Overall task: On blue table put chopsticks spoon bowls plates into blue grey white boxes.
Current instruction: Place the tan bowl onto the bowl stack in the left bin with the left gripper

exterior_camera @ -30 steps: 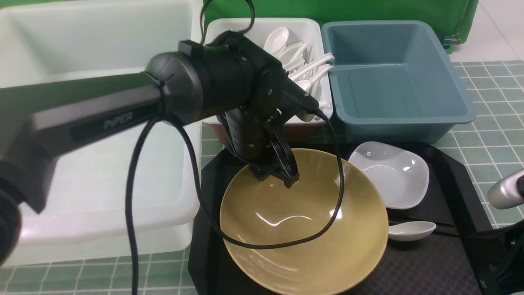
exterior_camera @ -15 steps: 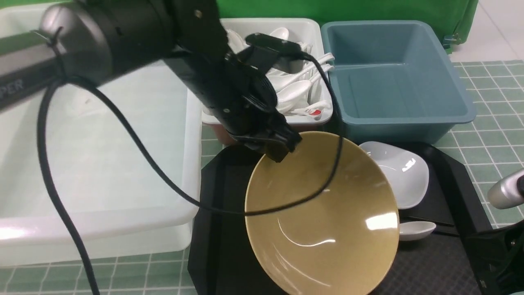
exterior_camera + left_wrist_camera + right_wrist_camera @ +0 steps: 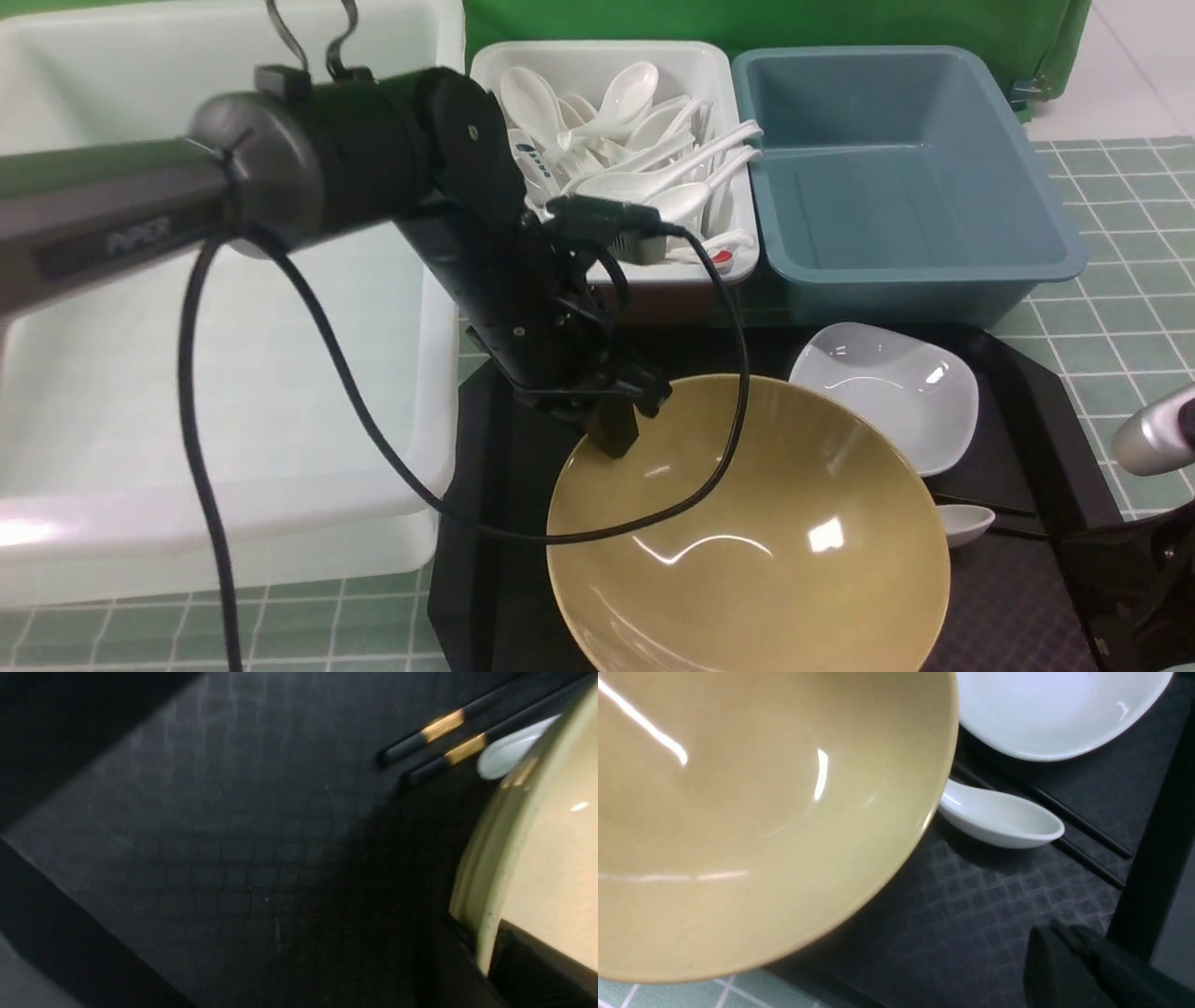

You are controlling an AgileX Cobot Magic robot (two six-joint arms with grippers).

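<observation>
Bowl (image 3: 747, 532) has sunk, as we see it, from its steep tilt of half a second ago to a flatter pose over the black tray (image 3: 495, 607). The left gripper (image 3: 616, 434) is pinched tight on its far rim. We judge the carry to the big white box (image 3: 327, 523) barely begun.

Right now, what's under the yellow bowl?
Black tray. White spoon and chopsticks reach under the bowl's right rim; the left wrist view shows the sticks' gold-banded ends there. Whether the bowl's base touches the tray is hidden.
</observation>
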